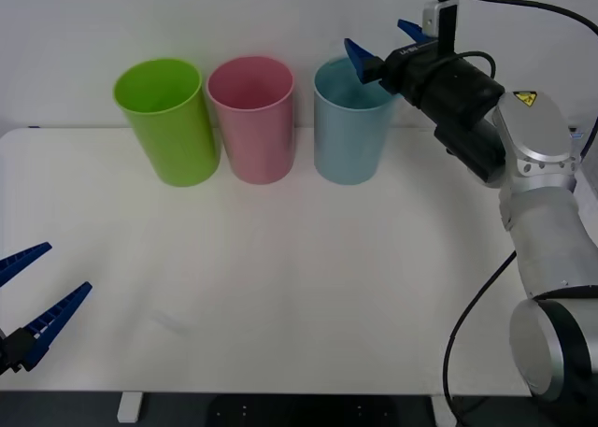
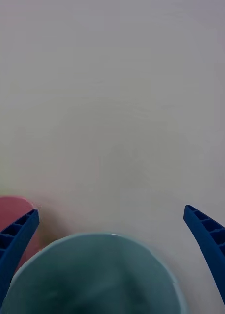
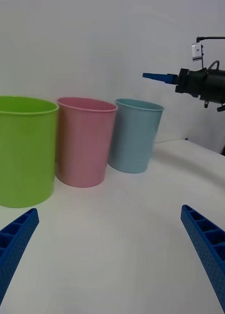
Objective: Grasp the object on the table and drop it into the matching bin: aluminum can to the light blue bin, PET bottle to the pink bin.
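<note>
Light blue bin (image 2: 95,274) beneath spread right gripper (image 2: 112,245)

table (image 1: 280,287): white | on it: lime green bin (image 1: 168,119), pink bin (image 1: 252,119), light blue bin (image 1: 350,133)

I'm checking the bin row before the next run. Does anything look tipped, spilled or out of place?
Nothing stands out. The lime green bin, pink bin and light blue bin stand upright in a row on the table. The right hand is open above the light blue bin; the left hand is open at the left edge.
</note>
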{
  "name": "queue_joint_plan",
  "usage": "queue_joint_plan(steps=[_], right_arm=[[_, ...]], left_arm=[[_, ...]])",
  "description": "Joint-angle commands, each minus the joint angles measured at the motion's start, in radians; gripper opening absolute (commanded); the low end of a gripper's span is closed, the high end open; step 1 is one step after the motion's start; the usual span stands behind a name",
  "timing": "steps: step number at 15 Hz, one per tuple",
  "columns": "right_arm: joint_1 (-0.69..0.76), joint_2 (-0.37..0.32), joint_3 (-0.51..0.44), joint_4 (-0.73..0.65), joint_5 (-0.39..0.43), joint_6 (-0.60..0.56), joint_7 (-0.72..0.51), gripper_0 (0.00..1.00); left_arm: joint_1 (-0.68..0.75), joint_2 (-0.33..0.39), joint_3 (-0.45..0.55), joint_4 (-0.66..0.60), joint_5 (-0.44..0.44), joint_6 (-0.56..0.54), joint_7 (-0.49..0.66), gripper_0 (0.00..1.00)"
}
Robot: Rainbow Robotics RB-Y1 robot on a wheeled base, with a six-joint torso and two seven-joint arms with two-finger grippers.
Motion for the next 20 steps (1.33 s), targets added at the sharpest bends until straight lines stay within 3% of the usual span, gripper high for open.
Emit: queue_joint_plan(steps=[1, 6, 12, 17, 20], right_arm=[[0.077, -0.039, 0.001, -0.09, -0.038, -0.07, -0.003, 1.0], [0.245, -0.117, 0.008, -0.239, -0.112, -0.149, 0.001, 1.0], [0.478, -0.243, 0.037, -0.426, -0.267, -0.185, 0.032, 1.0], [0.656, -0.358, 0.032, -0.495, -0.409, -0.276, 0.192, 1.0], [0.728, -0.373, -0.032, -0.495, -0.414, -0.392, 0.224, 1.0]], left_arm=[[0.0, 0.0, 0.0, 0.0, 0.0, 0.0, 0.0, 1.0], [0.0, 0.0, 0.0, 0.0, 0.0, 0.0, 0.0, 1.0], [0.0, 0.0, 0.0, 0.0, 0.0, 0.0, 0.0, 1.0], [0.0, 0.0, 0.0, 0.0, 0.0, 0.0, 0.0, 1.0], [0.0, 0.0, 0.0, 0.0, 0.0, 0.0, 0.0, 1.0]])
